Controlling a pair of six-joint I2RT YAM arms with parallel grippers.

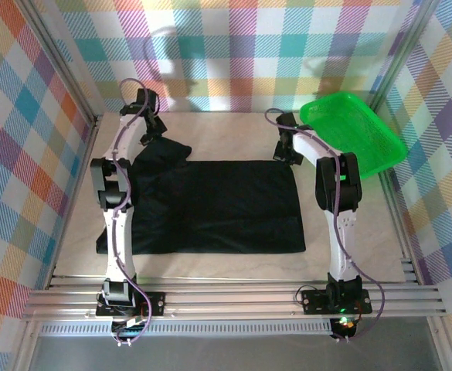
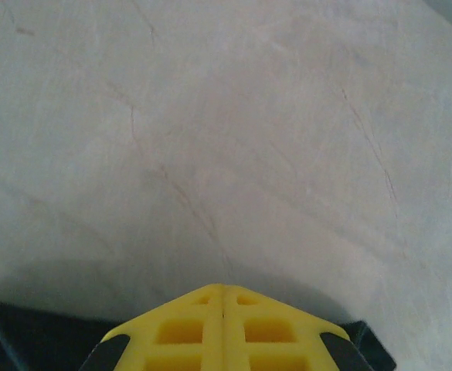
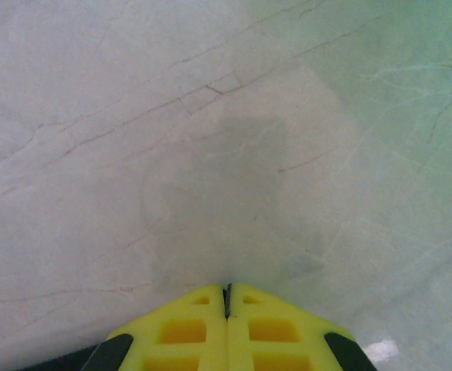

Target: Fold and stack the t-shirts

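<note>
**Black cloth laid flat, both claws at its far edge**

Black and soft, the t-shirt lies spread across the middle of the table as a broad rectangle. Its near edge is fairly straight, and its far-left corner is bunched up into a peak. That peak leads to the left gripper. In the left wrist view its yellow fingers are pressed tip to tip with dark cloth gathered right beneath them, so it looks pinched on that corner. The right gripper sits at the far-right corner. Its fingers are likewise closed together, with a sliver of dark at their lower left and a thin dark bit between the tips, and I cannot tell whether any cloth is caught between them. The green mesh basket rests tilted at the far right, apart from the shirt.

The step in hand looks like a fold of the far edge towards the near one. To do it well, both corners need a sure hold first, so the right-hand hold wants checking. The arms should then rise together and travel at a matched pace, keeping the edge taut enough that the left bunching pulls out. The far edge should come down square on the near one before either claw lets go.
</note>
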